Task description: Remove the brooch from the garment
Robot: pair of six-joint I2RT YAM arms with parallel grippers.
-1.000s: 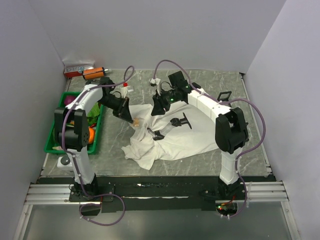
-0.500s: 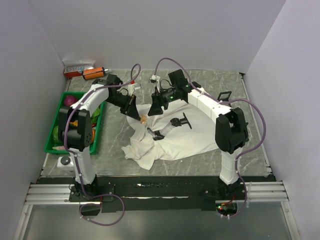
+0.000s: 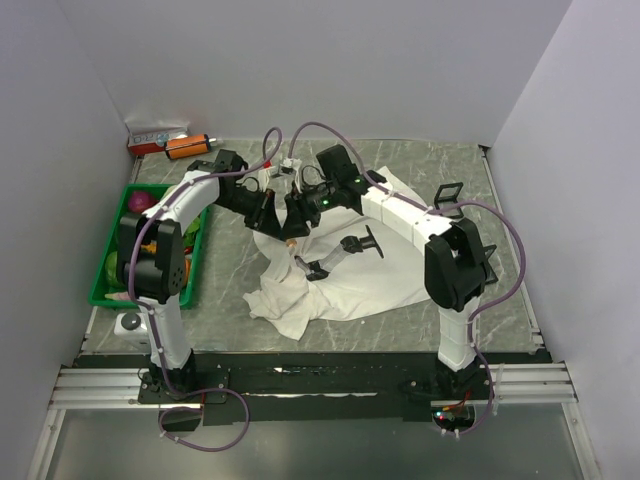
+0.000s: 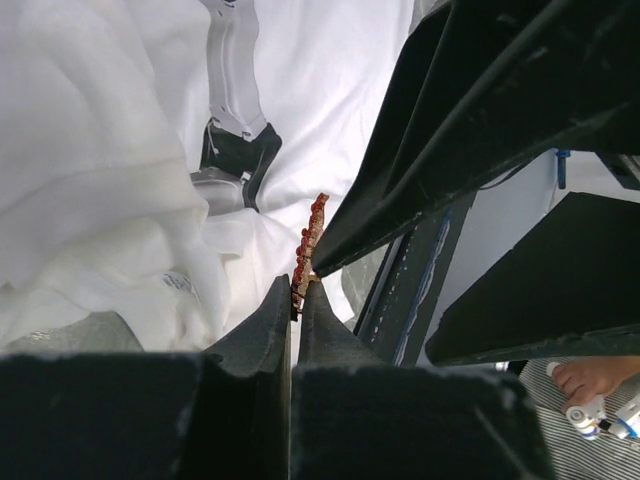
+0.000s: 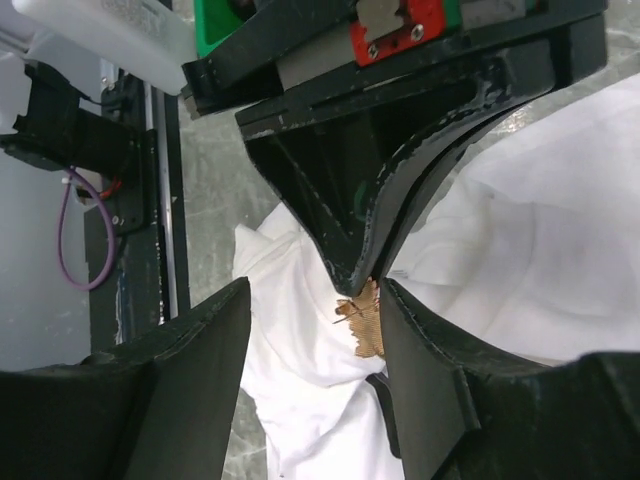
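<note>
Left wrist view: the left gripper (image 4: pixel 296 288) is pressed together on the lower end of the brooch (image 4: pixel 312 236), a small red-gold piece held just above the far-left part of the garment (image 4: pixel 100 150); white cloth rises to the pinch, and whether the pin is free of the garment cannot be told.

Change noted from above: a second ago the right gripper (image 5: pixel 315 295) hung over the garment's far edge, clear of the left one; it now stands hard against it, over the same far-left part of the garment; the left gripper sits a little farther from the garment's near edge than before.

Right wrist view confirms: the right jaws are spread, one either side of the left fingertip and the brooch, not yet closed on anything.

Judgement: the step in hand appears to be a second hold; the brooch is bracketed, removal from the garment not yet shown; a careless closing risks catching cloth.
</note>
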